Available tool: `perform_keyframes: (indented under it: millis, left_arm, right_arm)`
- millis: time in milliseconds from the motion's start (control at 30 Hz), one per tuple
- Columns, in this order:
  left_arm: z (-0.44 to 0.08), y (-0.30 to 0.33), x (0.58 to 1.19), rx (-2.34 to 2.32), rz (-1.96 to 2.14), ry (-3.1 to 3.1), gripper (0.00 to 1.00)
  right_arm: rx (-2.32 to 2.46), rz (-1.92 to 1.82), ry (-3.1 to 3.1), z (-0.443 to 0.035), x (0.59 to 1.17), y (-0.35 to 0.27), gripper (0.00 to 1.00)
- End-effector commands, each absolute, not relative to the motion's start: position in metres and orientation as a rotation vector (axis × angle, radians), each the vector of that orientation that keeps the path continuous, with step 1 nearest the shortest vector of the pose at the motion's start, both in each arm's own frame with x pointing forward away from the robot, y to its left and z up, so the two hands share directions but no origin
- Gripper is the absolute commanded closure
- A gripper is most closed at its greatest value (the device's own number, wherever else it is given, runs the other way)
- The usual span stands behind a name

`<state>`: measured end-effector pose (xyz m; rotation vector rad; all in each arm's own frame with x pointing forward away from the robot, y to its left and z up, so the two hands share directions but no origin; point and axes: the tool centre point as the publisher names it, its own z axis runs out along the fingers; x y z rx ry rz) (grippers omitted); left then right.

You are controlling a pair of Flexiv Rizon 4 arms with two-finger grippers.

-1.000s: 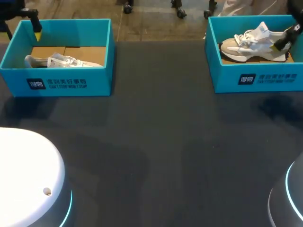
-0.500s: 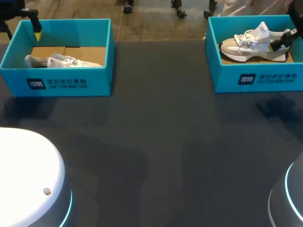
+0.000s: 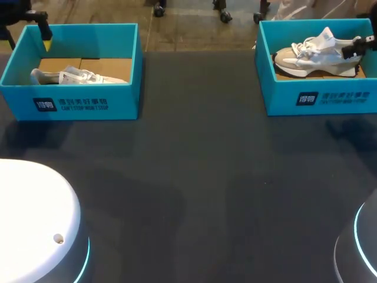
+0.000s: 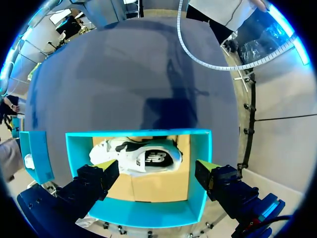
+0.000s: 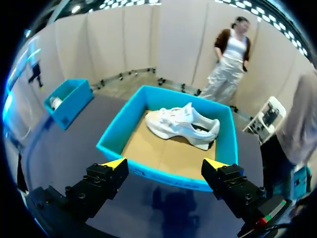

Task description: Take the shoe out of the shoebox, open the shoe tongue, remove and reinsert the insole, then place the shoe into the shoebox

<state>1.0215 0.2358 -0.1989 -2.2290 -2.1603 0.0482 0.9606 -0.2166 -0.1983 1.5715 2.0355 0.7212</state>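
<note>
Two teal shoeboxes stand at the table's far side. The left shoebox (image 3: 76, 103) holds a white shoe (image 3: 76, 76) standing upright. My left gripper (image 4: 157, 168) hangs open above that box's outer end, the white shoe (image 4: 143, 156) ahead of its fingers; one yellow fingertip (image 3: 46, 41) shows by the box's far left corner. The right shoebox (image 3: 321, 97) holds a beige and white shoe (image 3: 315, 56) standing upright. My right gripper (image 5: 166, 163) is open, high and back from this shoebox (image 5: 163, 173), with the shoe (image 5: 183, 124) ahead. One of its fingers (image 3: 358, 46) shows near the shoe's heel.
The dark tabletop (image 3: 200, 177) stretches between and in front of the boxes. My two arm bases (image 3: 35, 224) sit at the near corners. The left box (image 5: 69, 101) also shows far off in the right wrist view.
My right gripper has drawn back to the right, away from the beige shoe's heel, and its yellow tip has left view. The left arm and both shoes have not moved.
</note>
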Motion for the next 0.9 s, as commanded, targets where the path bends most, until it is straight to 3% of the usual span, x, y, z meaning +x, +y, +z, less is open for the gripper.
perform_keyframes:
  millis: [33,900]
  left_arm:
    - [-0.199,0.236,1.020,-2.232,0.042,-2.161,0.00]
    - [-0.199,0.236,1.020,-2.232,0.042,-2.161,0.00]
  right_arm:
    - [1.736,0.661,1.905,-0.206,0.985,-0.221,0.00]
    - [1.961,0.472,2.113,-0.229,1.099,-0.282,0.00]
